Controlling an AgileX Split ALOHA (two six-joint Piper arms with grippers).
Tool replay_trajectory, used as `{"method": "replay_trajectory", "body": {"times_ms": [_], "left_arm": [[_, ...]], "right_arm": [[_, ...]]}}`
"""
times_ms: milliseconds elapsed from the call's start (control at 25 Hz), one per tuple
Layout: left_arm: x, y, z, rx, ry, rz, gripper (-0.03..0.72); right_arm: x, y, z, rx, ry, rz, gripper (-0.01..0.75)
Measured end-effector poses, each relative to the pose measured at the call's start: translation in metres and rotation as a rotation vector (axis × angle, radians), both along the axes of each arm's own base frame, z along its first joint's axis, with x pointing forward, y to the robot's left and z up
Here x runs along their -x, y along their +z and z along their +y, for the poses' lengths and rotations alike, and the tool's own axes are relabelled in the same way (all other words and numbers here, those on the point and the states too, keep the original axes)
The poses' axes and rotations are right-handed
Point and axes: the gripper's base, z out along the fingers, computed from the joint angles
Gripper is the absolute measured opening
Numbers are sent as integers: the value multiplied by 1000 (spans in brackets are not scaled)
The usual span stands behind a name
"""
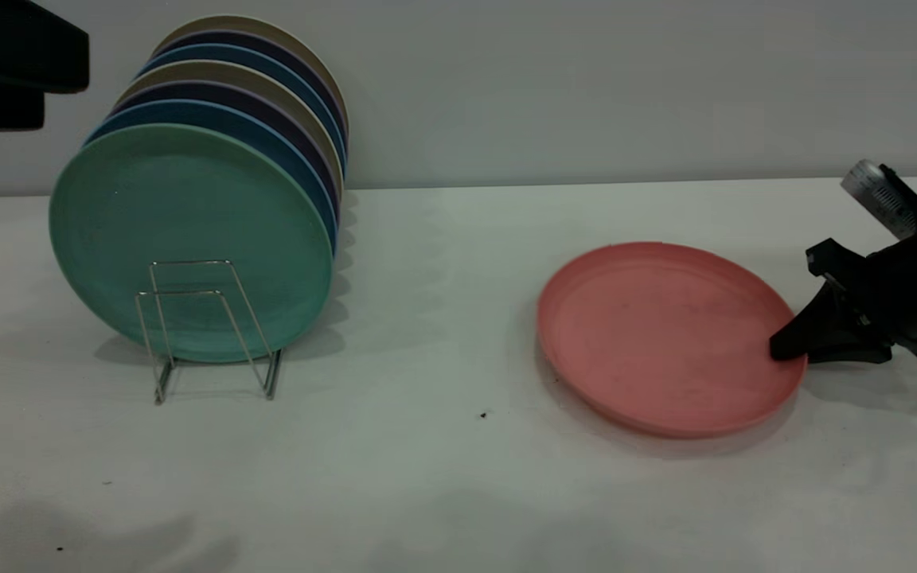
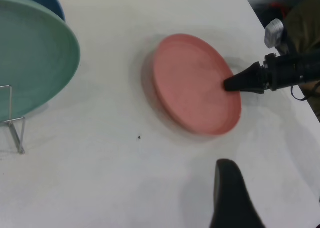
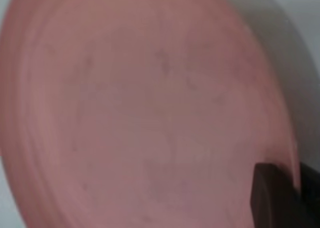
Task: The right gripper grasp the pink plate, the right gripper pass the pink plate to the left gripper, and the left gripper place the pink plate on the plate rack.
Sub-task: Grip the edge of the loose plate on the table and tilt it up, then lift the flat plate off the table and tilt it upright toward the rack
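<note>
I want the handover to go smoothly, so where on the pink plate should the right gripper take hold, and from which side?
Grip the raised rim on the edge nearest the right gripper, coming in low from the exterior view's right. The pink plate lies flat on the table, so only its low rim offers a lip to pinch. That probably leaves the opposite edge free for the left gripper.

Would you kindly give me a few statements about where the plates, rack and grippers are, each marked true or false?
1. The pink plate lies on the table. True.
2. The right gripper is at the pink plate's rim. True.
3. The pink plate stands in the plate rack. False: it lies apart from the rack, to its right in the exterior view.
4. A green plate stands frontmost in the rack. True.
5. The left gripper is touching the pink plate. False: it hangs apart from it.
</note>
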Motion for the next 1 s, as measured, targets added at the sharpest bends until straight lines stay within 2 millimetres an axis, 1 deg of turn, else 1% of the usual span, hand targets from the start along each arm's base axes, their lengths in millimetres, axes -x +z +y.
{"method": "replay_trajectory", "body": {"times_ms": [80,200,360,520,640,760,1000], "left_arm": [[-2,-4,-1,5,-10,22,430],[-9,-16,-2,2,-33,77,403],[-21,-36,-5,16,-60,142,377],[-34,-56,-10,74,-88,194,375],[-43,-70,-12,108,-86,212,375],[-48,-81,-12,127,-67,236,375],[-51,-90,-12,129,-63,263,374]], "right_arm": [[4,2,4,-35,74,-8,18],[7,6,9,-85,147,-27,18],[8,11,14,-160,174,-50,17],[7,17,23,-236,177,-69,17],[7,18,34,-253,211,-72,17],[8,19,49,-260,250,-69,17],[13,19,84,-271,336,-62,17]]}}
